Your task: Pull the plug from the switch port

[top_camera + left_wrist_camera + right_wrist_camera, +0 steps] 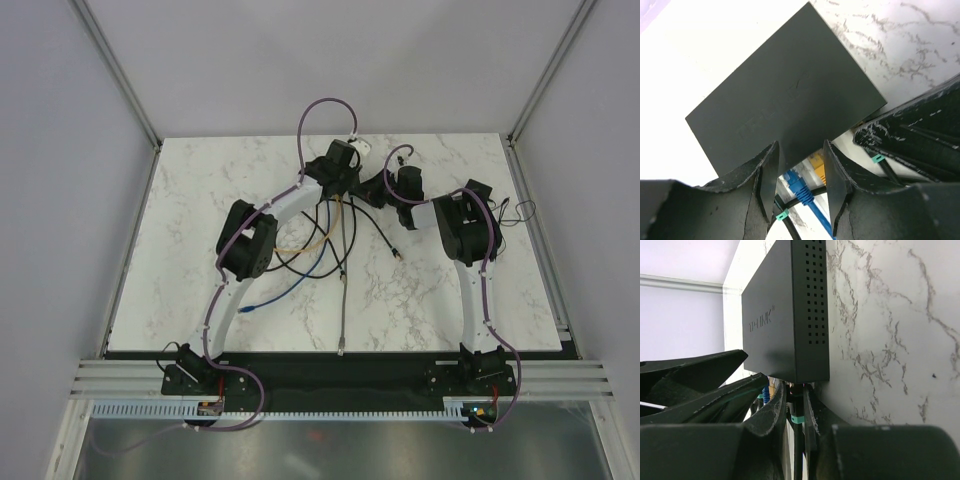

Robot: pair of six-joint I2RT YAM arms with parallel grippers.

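Right hand point(794, 401) reaches level, pinching the black plug point(796, 389) at the switch point(785, 315).

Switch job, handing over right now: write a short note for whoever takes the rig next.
Left gripper: open, straddling the blue plug and yellow plug at the sockets of the switch.
Right gripper: shut on the black cable right at the switch corner.
Done: grip taken.
Left to do: the black cable looks still plugged in; pull it straight out.
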